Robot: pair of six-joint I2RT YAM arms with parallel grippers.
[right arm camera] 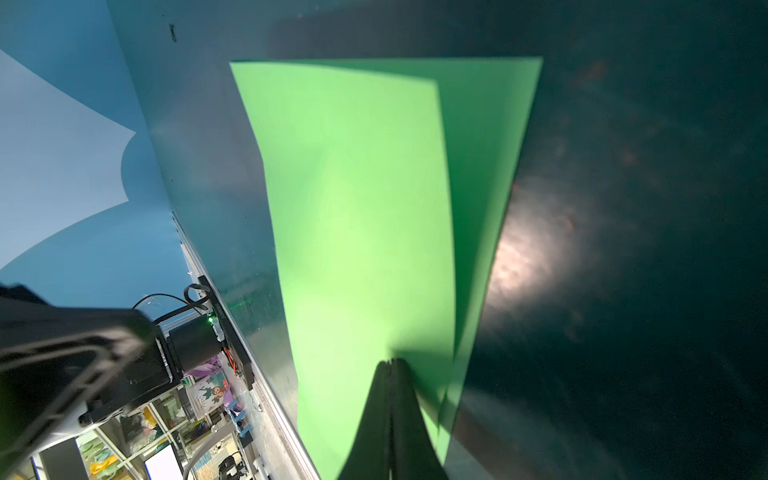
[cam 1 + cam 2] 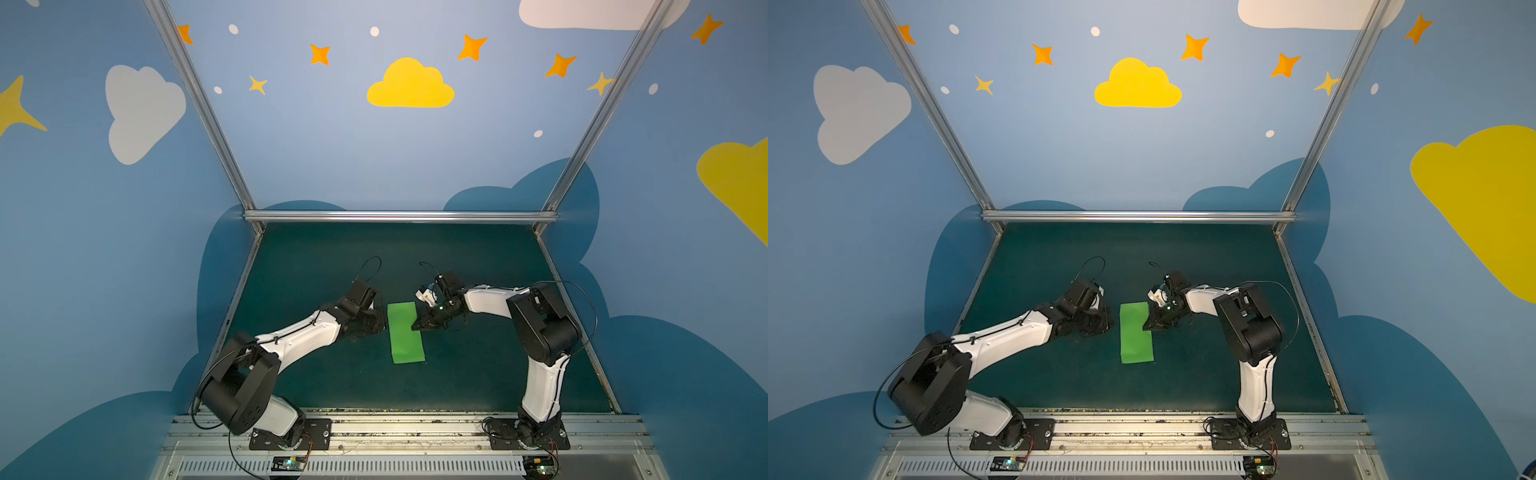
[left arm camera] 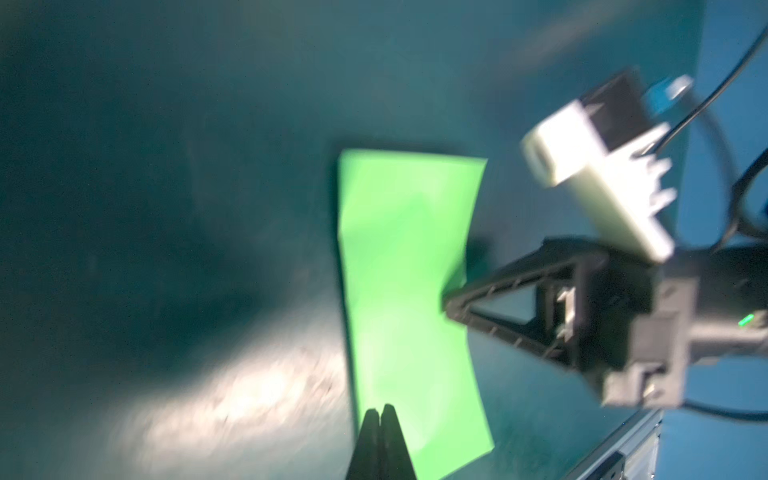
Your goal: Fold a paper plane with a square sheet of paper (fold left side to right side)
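— Green and thin, the sheet of paper (image 2: 406,332) lies doubled into a narrow rectangle near the middle of the dark teal mat (image 2: 478,270), its long sides running away from the arm bases. Agreed?

— Agreed, both top views show it that way. From the right wrist, the paper's upper layer (image 1: 361,208) sits slightly askew, so a strip of the lower layer (image 1: 486,166) shows along one long edge.

— And the right gripper (image 2: 415,327)?

— Jaws pressed together, tip down on the paper around the middle of its right long edge. The blurred left wrist view shows that gripper (image 3: 446,301) meeting the same edge.

— The left gripper (image 3: 379,409)?

— Clenched too, fingers flush against each other. In the top views it stands just beside the paper's left long edge. From its own wrist camera the tip overlaps the sheet, but I cannot tell whether it touches. The paper lies between the two grippers, flat on the mat.
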